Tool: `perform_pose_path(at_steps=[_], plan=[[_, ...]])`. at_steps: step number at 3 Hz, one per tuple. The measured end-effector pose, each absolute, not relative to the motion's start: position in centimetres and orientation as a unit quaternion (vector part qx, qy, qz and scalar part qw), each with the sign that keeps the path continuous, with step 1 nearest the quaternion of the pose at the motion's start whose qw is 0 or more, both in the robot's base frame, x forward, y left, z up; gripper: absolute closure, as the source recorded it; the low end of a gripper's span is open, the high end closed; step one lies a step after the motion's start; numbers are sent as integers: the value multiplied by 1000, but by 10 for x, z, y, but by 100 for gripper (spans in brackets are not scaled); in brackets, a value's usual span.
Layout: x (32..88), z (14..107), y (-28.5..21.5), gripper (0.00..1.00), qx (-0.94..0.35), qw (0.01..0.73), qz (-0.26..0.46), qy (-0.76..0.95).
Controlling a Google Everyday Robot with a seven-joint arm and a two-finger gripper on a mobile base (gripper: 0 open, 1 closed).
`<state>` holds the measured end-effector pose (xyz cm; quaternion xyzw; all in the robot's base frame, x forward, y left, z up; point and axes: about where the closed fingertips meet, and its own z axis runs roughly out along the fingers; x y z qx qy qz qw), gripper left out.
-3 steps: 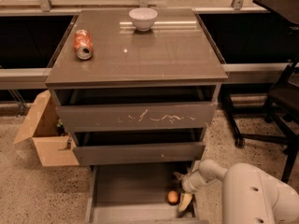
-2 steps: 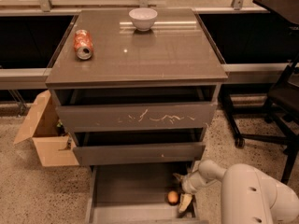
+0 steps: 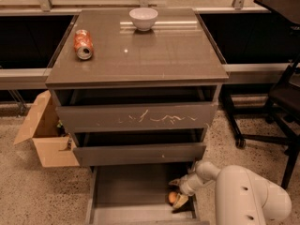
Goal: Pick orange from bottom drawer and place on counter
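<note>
**Gripper (image 3: pixel 178 191) down in the bottom drawer (image 3: pixel 126 191), orange (image 3: pixel 173 198) between its jaws**

On the floor to the left, a cardboard box (image 3: pixel 44 142) sits with its flaps up beside the cabinet. On the counter (image 3: pixel 154 60) a crushed soda can (image 3: pixel 83 44) lies near the left edge and a white bowl (image 3: pixel 143 18) stands at the back. Below, the scratched top drawer (image 3: pixel 138 118) and the middle drawer (image 3: pixel 140 153) are both a little ajar, and the bottom drawer is pulled right out. The orange rests on its dark tray, close to the right wall. The gripper reaches in from the right on a white arm (image 3: pixel 248 198). Its jaws stand parted, one finger behind the orange and the other just beside it on the right, with nothing clamped. An office chair (image 3: pixel 281 102) stands at the far right
</note>
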<state>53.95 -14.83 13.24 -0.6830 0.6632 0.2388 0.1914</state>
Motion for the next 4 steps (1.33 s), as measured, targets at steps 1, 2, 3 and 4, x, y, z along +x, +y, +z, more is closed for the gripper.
perform_pose_path(at_steps=[1, 2, 3, 4], plan=[[538, 122, -145, 54, -684, 180, 249, 662], [537, 120, -145, 77, -685, 176, 254, 660], [525, 179, -146, 100, -702, 234, 284, 610], [515, 229, -155, 100, -721, 286, 301, 555]])
